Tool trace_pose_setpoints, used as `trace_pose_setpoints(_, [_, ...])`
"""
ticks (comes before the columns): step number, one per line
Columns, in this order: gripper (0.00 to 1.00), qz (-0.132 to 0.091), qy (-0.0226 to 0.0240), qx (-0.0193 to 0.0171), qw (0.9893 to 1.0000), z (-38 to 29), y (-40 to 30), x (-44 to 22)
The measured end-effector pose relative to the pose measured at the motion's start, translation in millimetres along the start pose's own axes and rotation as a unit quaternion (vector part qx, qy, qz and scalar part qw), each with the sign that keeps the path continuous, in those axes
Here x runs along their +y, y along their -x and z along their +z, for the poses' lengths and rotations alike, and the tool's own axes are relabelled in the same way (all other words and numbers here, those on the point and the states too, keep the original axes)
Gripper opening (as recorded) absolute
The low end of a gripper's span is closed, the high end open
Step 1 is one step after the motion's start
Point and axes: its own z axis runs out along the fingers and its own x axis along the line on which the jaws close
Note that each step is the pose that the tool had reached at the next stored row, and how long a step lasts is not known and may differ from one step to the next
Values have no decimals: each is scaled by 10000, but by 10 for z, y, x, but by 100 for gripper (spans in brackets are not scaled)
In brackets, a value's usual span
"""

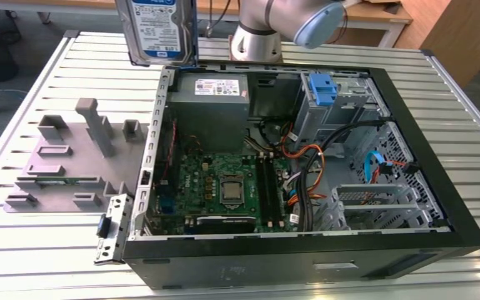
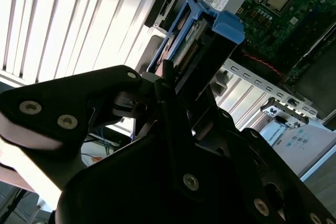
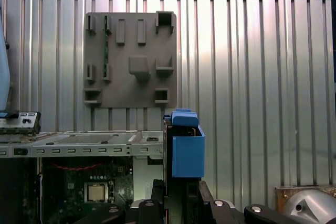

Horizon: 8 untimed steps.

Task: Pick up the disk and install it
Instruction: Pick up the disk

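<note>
Item under inspection: the disk (image 2: 195, 34), a flat silver-grey drive with blue rails and a blue tab. It is clamped in the end effector (image 2: 184, 85), whose black fingers (image 2: 167, 80) are closed narrow against its two sides. In the first wrist view the disk stands edge-on, projecting straight out from between the fingers with the blue tab at the outer end. In the exterior view it hangs upright, label face showing, clear of every surface.

Position: the disk and end effector are held above the ribbed metal worktop (image 1: 40, 75), just over the rear corner of the open computer case (image 1: 307, 250). No contact between disk and case is seen.

Below the end effector:
- The case lies on its side with the cover off
- The grey power box (image 1: 210, 100) with a white sticker sits nearest below the disk
- The green circuit board (image 1: 223, 187) lies further off, deeper in the case
- A bare blue bracket (image 1: 324, 90) sits in the metal drive cage, well apart from the end effector, on the far side of the power box
- Orange cables (image 1: 307, 156) and a blue cable (image 1: 372, 164) run through the case beside the cage

Beside the case, a grey holder plate (image 1: 65, 169) with raised slots lies flat on the worktop, apart from the end effector

The arm (image 1: 282, 22) rises behind the case, close beside the held disk
</note>
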Motion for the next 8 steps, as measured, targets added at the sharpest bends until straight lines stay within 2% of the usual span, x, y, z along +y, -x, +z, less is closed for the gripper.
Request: trace_pose_setpoints(8, [35, 0, 0, 0, 10000, -3, 3, -120])
